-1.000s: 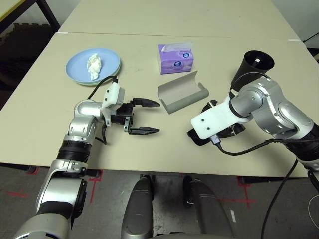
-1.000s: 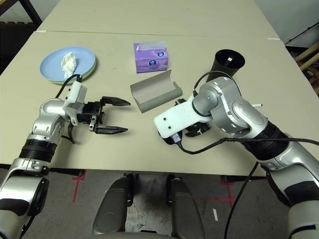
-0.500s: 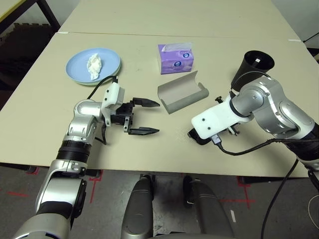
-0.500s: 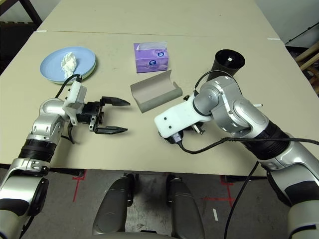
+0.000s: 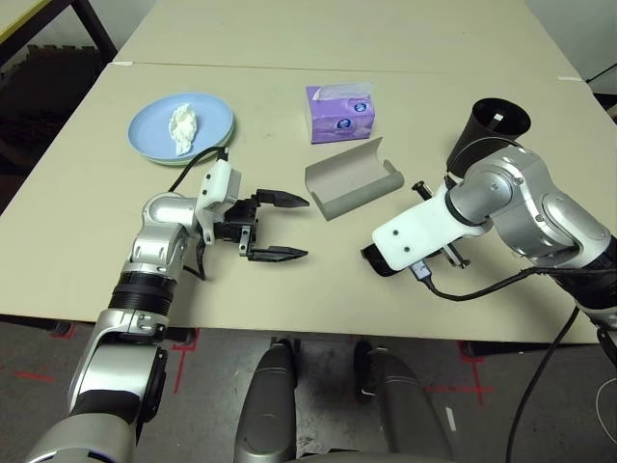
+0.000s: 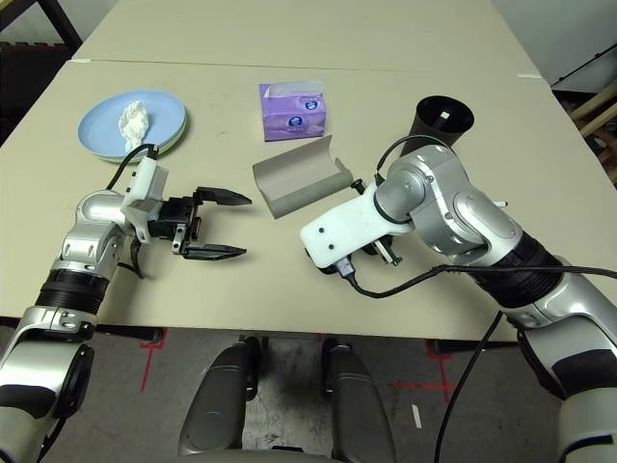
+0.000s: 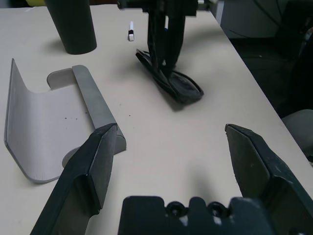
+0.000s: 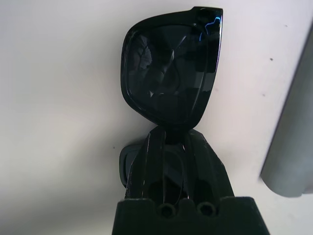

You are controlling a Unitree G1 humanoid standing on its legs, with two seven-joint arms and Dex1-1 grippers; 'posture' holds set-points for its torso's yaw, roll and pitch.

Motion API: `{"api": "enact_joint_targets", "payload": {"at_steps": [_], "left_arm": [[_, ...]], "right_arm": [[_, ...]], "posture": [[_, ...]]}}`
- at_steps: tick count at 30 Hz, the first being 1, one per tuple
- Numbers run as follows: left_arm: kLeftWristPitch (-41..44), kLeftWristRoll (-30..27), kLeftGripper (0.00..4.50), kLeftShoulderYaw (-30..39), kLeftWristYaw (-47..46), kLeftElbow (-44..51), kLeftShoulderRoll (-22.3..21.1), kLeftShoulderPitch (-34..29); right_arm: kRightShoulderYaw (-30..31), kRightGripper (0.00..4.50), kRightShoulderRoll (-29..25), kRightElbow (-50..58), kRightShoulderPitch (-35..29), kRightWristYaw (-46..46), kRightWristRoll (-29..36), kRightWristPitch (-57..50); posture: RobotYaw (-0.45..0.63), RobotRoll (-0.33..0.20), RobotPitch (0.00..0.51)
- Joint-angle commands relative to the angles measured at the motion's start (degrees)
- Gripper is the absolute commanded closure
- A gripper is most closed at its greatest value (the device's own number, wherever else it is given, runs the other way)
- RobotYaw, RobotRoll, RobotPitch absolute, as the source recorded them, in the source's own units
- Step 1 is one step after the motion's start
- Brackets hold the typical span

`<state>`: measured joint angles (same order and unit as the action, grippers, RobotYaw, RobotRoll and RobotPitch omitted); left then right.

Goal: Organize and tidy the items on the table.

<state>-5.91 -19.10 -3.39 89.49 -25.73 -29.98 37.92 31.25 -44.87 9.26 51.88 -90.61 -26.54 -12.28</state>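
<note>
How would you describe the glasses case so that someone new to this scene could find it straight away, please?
Start at the purple tissue box near the middle of the beige table. Just nearer the robot lies the glasses case, between the two arms. It alone is grey, lying open like a curved trough.

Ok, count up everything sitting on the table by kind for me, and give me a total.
Plates: 2, light blue stacked on pale green
Crumpled white tissue: 1
Purple tissue box: 1
Grey glasses case: 1, lying open
Black cup: 1
Black sunglasses: 1, gripped by the right gripper
Pens: 2 in view
Total: 9
</note>
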Motion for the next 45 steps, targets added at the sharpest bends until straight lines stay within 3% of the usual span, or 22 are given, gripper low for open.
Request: {"api": "enact_joint_targets", "payload": {"at_steps": [1, 10, 26, 45], "left_arm": [[-0.35, 0.53, 0.0, -0.95, 0.53, -0.27, -0.3, 0.02], [-0.77, 0.74, 0.0, -1.04, 0.79, -1.49, -0.13, 0.78], [-0.46, 1.02, 0.0, -0.37, -1.69, -0.37, -0.83, 0.65], [6.11, -0.74, 0.0, 0.86, -8.65, 9.01, -2.51, -3.3]], "right_arm": [[-2.71, 4.04, -1.16, -0.43, 2.87, -1.34, 2.28, 0.2], [-3.62, 4.04, -3.45, -1.13, 4.87, -1.49, 5.89, 1.89], [-1.75, 4.04, 3.97, -14.27, 8.4, 8.6, 0.35, 14.35], [-0.56, 4.04, 13.04, -27.87, 15.21, 14.93, -4.55, 19.11]], "posture": [[0.17, 0.0, 0.212], [0.16, 0.0, 0.205], [0.18, 0.0, 0.208], [0.22, 0.0, 0.218]]}}
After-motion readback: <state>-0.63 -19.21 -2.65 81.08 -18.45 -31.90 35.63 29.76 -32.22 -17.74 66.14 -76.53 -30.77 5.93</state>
